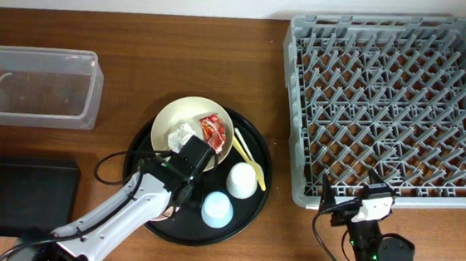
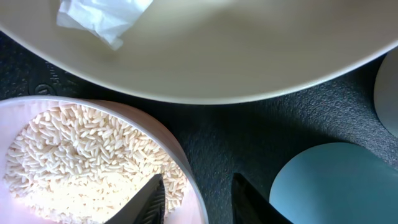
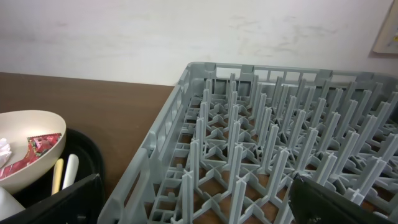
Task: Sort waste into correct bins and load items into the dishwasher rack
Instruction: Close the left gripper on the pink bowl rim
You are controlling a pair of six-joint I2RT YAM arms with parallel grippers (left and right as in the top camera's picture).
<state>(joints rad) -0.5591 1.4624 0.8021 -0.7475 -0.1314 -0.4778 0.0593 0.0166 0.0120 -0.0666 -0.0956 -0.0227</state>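
My left gripper (image 2: 198, 180) stands open astride the rim of the small pink bowl (image 2: 181, 149). One finger is inside over the white rice (image 2: 81, 155) and the other is outside, neither touching the rim. In the overhead view this gripper (image 1: 187, 162) hides the pink bowl. Behind it, the cream bowl (image 1: 176, 116) holds the tissue wad (image 1: 184, 133) and the red wrapper (image 1: 213, 131). The yellow and white utensils, the white cup (image 1: 242, 180) and the light blue cup (image 1: 217, 209) lie nearby. My right gripper (image 3: 199, 205) hangs open and holds nothing at the front edge of the grey rack (image 1: 290, 93).
All the dishes sit on a round black tray (image 1: 257, 191). A clear plastic tub (image 1: 96, 95) stands at the far left, with a shallow black rectangular tray (image 1: 16, 193) in front of it. The blue cup (image 2: 329, 180) sits close to my left gripper's outer finger.
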